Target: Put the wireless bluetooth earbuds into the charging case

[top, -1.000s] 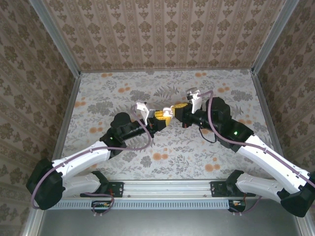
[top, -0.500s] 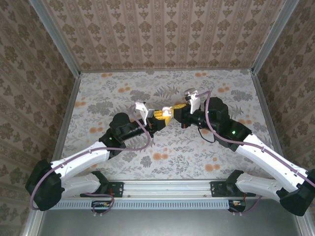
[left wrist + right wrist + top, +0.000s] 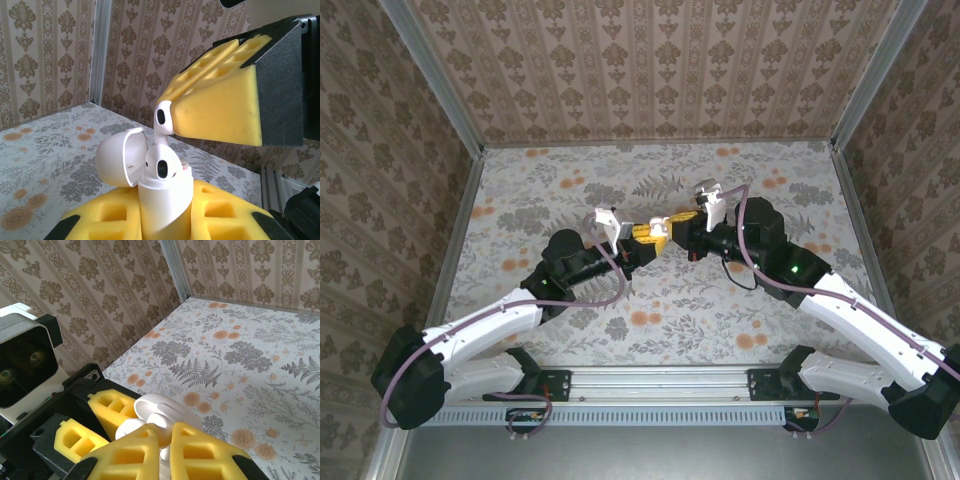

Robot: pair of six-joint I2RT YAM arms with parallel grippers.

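The white charging case (image 3: 165, 200) stands upright between the yellow pads of my left gripper (image 3: 167, 227), which is shut on it. Its lid (image 3: 117, 157) is swung open to the left. One white earbud (image 3: 161, 167) sits in the case's mouth. Just above it, my right gripper (image 3: 165, 450) is shut on a second white earbud (image 3: 164, 117), whose stem points down into the case. In the left wrist view the open case (image 3: 158, 405) lies directly under that earbud (image 3: 165, 453). From above, the left gripper (image 3: 642, 236) and right gripper (image 3: 665, 228) meet tip to tip over mid-table.
The floral tabletop (image 3: 740, 300) is walled by patterned panels, with metal corner posts (image 3: 435, 80) at the back. Both arms reach in from the near rail (image 3: 660, 378). The right gripper's foam pad (image 3: 220, 110) hangs close above the case.
Both grippers have hardly moved, still tip to tip. Neither grip has changed.
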